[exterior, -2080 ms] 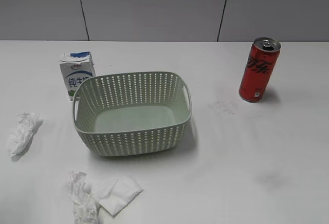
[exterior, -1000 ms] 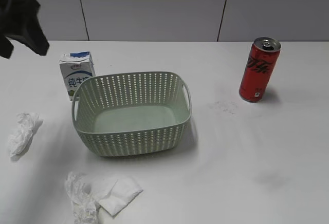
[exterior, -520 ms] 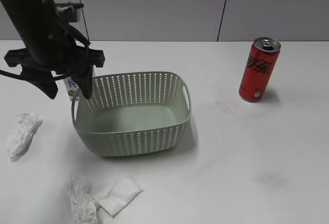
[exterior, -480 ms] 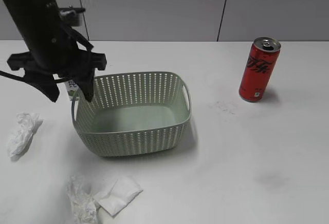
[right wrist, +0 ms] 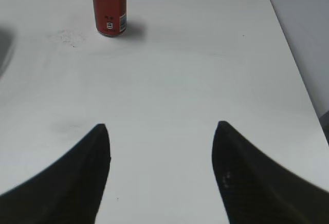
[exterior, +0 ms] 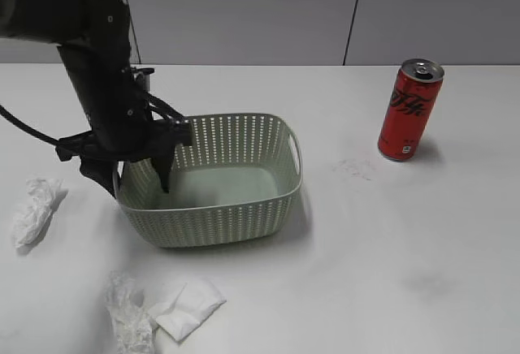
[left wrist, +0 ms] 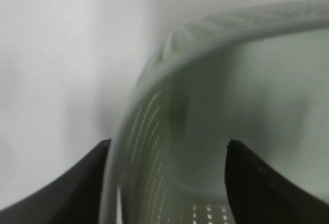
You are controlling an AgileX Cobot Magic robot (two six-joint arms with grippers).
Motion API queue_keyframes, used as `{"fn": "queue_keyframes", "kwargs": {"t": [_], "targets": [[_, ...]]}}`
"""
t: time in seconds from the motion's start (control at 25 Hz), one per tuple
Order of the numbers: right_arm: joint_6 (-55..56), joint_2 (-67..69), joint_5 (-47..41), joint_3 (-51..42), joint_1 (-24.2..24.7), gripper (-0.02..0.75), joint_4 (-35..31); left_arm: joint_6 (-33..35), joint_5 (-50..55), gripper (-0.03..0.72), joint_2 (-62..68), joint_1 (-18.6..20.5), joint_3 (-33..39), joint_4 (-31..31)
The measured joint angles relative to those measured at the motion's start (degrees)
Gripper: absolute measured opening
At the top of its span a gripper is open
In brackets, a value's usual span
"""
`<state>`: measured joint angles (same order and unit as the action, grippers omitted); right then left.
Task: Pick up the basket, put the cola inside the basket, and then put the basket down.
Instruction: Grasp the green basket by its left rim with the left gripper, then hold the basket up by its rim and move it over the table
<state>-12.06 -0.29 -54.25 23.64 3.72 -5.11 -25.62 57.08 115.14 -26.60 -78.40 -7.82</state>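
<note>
The pale sage-green basket (exterior: 236,183) stands on the white table left of centre. My left gripper (exterior: 136,185) is open and straddles the basket's left wall, one finger outside and one inside. The left wrist view shows that wall and rim (left wrist: 169,111) blurred between the two open fingers (left wrist: 167,149). The red cola can (exterior: 410,110) stands upright at the right, apart from the basket. It also shows at the top of the right wrist view (right wrist: 108,5). My right gripper (right wrist: 160,129) is open and empty, above bare table, well short of the can.
Crumpled white tissues lie at the left (exterior: 34,210) and at the front left (exterior: 158,309). The left arm hides what stands behind the basket's left end. The table's right edge (right wrist: 295,54) meets a grey wall.
The left arm came in from the upper left and dropped down, so its open fingers now straddle the basket's left wall. It now hides the milk carton. Basket and can have not moved.
</note>
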Motion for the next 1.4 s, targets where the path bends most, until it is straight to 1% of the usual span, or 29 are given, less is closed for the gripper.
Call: {"fn": "queue_keyframes", "kwargs": {"t": [0.08,0.16,0.24,0.4,0.44,0.48,0.56,0.88,1.04,1.24,1.4], "targets": [[0.0,0.0,0.0,0.0,0.0,0.477,0.0,-0.29,0.11,0.484,0.65,0.0,0.0,0.0],[0.0,0.0,0.0,0.0,0.0,0.477,0.05,-0.34,0.04,0.435,0.71,0.0,-0.02,-0.15],[0.0,0.0,0.0,0.0,0.0,0.477,0.05,-0.4,-0.14,0.344,0.71,0.0,-0.13,-0.65],[0.0,0.0,0.0,0.0,0.0,0.477,0.05,-0.4,-0.88,0.085,0.71,0.11,-0.18,-3.24],[0.0,0.0,0.0,0.0,0.0,0.477,0.05,-0.4,-1.0,0.035,0.71,0.11,-0.18,-3.96],[0.0,0.0,0.0,0.0,0.0,0.477,0.05,-0.4,-1.0,0.014,0.71,0.11,-0.18,-4.52],[0.0,0.0,0.0,0.0,0.0,0.477,0.05,-0.45,-1.07,-0.001,0.71,0.11,-0.18,-5.21],[0.0,0.0,0.0,0.0,0.0,0.477,0.05,-0.45,-0.78,-0.001,-2.0,0.11,-0.18,-5.2],[0.0,0.0,0.0,0.0,0.0,0.477,0.05,-0.14,4.01,-0.001,-3.93,0.11,-0.18,-5.2],[0.0,0.2,0.0,0.0,0.0,0.477,0.05,2.41,9.94,-0.001,-5.32,0.11,-0.18,-4.94],[2.26,2.87,0.76,0.9,0.0,0.477,-0.64,2.65,10.43,-0.001,-5.77,0.11,-0.18,-5.24]]}}
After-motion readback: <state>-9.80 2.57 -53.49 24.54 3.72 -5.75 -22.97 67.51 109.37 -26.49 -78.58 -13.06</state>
